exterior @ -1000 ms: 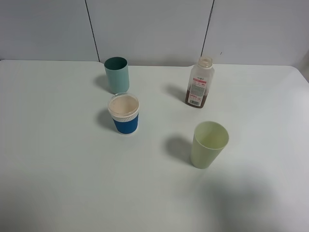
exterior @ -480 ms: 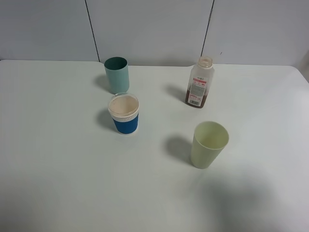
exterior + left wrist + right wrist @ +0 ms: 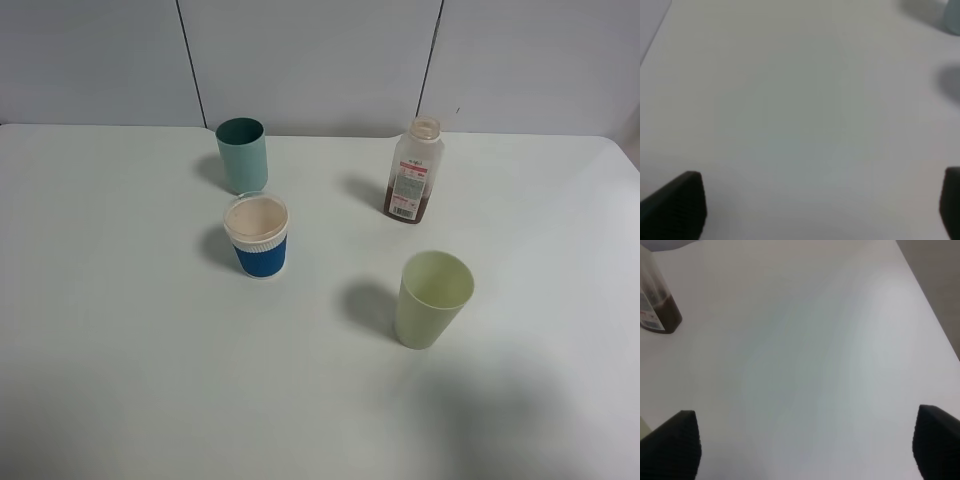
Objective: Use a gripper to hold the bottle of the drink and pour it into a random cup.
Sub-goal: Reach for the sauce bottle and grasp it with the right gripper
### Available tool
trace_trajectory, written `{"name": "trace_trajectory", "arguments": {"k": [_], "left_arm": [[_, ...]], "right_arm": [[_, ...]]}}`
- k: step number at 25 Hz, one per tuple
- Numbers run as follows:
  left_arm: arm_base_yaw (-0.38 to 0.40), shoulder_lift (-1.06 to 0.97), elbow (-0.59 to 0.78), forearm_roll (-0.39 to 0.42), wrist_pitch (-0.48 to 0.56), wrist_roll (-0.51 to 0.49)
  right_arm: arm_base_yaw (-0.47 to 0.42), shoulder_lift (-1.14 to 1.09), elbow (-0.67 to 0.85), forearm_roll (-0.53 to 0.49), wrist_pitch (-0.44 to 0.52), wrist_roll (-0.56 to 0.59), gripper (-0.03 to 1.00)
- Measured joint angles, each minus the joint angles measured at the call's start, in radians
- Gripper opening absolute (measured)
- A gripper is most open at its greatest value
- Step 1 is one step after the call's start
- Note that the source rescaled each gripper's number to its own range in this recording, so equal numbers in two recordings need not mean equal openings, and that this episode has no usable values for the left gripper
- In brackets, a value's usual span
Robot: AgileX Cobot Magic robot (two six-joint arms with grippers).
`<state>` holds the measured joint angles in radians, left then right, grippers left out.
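The bottle (image 3: 413,171) stands upright and uncapped at the back right of the white table (image 3: 120,330), with brown drink (image 3: 407,208) in its bottom. The right wrist view shows its base (image 3: 655,302) at one edge. The cup (image 3: 257,236) with the blue sleeve stands left of centre, empty. Neither gripper shows in the exterior high view. My left gripper (image 3: 822,207) is open over bare table, its black fingertips (image 3: 677,202) wide apart. My right gripper (image 3: 807,447) is open too, fingertips (image 3: 672,442) wide apart, well short of the bottle.
A teal cup (image 3: 242,154) stands behind the blue-sleeved cup. A pale yellow-green cup (image 3: 432,298) stands in front of the bottle. A grey panelled wall (image 3: 310,60) runs behind the table. The table's right edge (image 3: 927,305) shows in the right wrist view.
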<state>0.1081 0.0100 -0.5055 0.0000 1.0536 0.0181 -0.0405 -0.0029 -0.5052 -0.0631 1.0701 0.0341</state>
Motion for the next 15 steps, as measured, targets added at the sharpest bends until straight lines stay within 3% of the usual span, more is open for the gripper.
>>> {"name": "trace_trajectory", "arguments": {"k": [15], "left_arm": [[0.0,0.0,0.0,0.0,0.0,0.0]], "right_arm": [[0.0,0.0,0.0,0.0,0.0,0.0,0.9]]}}
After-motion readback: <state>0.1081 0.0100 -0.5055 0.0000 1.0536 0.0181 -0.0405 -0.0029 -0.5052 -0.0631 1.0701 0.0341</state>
